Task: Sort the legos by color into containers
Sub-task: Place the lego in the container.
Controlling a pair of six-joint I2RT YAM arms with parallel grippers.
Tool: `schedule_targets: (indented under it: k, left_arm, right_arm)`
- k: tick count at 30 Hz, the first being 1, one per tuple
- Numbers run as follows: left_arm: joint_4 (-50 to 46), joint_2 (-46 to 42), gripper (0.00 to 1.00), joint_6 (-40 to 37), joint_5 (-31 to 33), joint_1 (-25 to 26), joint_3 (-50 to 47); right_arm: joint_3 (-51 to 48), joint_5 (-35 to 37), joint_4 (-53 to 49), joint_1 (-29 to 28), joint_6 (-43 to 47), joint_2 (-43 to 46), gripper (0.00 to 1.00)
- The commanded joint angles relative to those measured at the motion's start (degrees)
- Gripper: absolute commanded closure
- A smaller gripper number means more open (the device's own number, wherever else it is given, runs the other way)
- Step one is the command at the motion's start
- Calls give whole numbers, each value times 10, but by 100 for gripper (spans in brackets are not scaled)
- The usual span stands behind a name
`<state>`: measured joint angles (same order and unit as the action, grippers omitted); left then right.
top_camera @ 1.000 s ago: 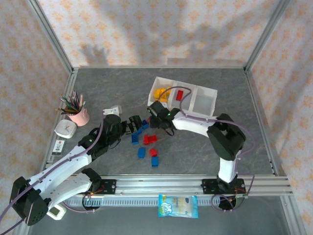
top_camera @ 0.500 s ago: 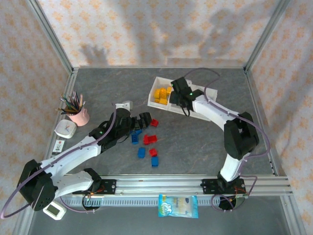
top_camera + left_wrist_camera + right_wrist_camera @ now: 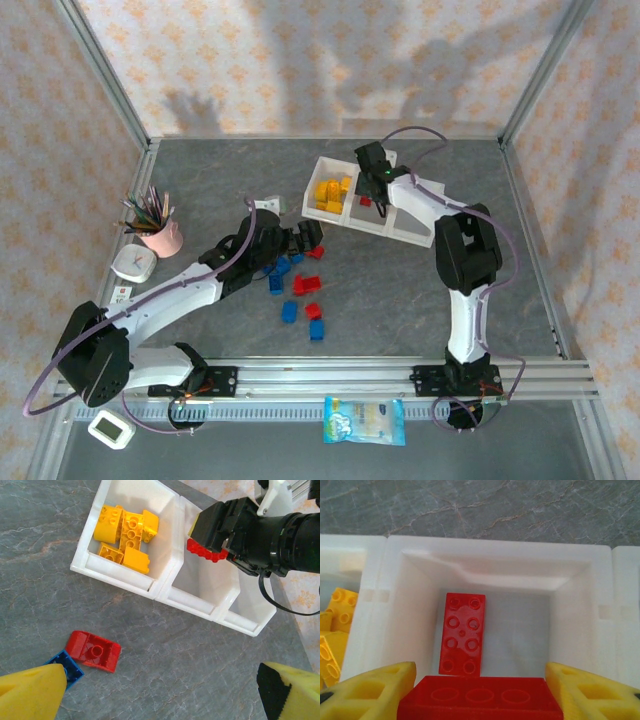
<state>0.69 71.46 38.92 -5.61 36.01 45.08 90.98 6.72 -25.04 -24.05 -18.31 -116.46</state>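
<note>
My right gripper [image 3: 480, 676] is shut on a red lego [image 3: 480, 700] and hovers over the middle compartment of the white tray [image 3: 495, 555]. One red lego [image 3: 462, 632] lies flat in that compartment. Several yellow legos [image 3: 127, 532] fill the tray's left compartment. From the left wrist I see the right gripper [image 3: 216, 540] with its red lego [image 3: 204, 551] above the containers [image 3: 125, 577]. My left gripper [image 3: 160, 695] is open and holds nothing, above the table near a loose red lego [image 3: 94, 651] and a blue one [image 3: 66, 664]. More red and blue legos [image 3: 300, 300] lie scattered mid-table.
A pink cup of pencils [image 3: 160, 232] and a white timer [image 3: 132, 263] stand at the left. A snack packet [image 3: 364, 420] lies beyond the front rail. The tray's right compartment [image 3: 418, 212] is partly hidden under my right arm.
The right gripper has carried the red lego from mid-table up over the tray's middle compartment. The left arm has reached farther right, toward the loose legos.
</note>
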Motion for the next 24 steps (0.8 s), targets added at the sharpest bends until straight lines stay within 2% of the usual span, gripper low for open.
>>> schedule_targets:
  k: [1, 8, 16, 24]
  left_arm:
    - [10, 0, 1, -15, -3, 3, 20]
    - [1, -19, 1, -19, 4, 3, 22]
    - [-15, -45, 1, -26, 21, 2, 16]
    - [-49, -97, 1, -16, 45, -1, -12]
  right_arm:
    - [22, 27, -12, 1, 15, 9, 40]
    - [8, 8, -7, 1, 25, 49, 27]
    - [-18, -7, -6, -12, 29, 94, 17]
    - [-71, -33, -7, -80, 15, 145, 14]
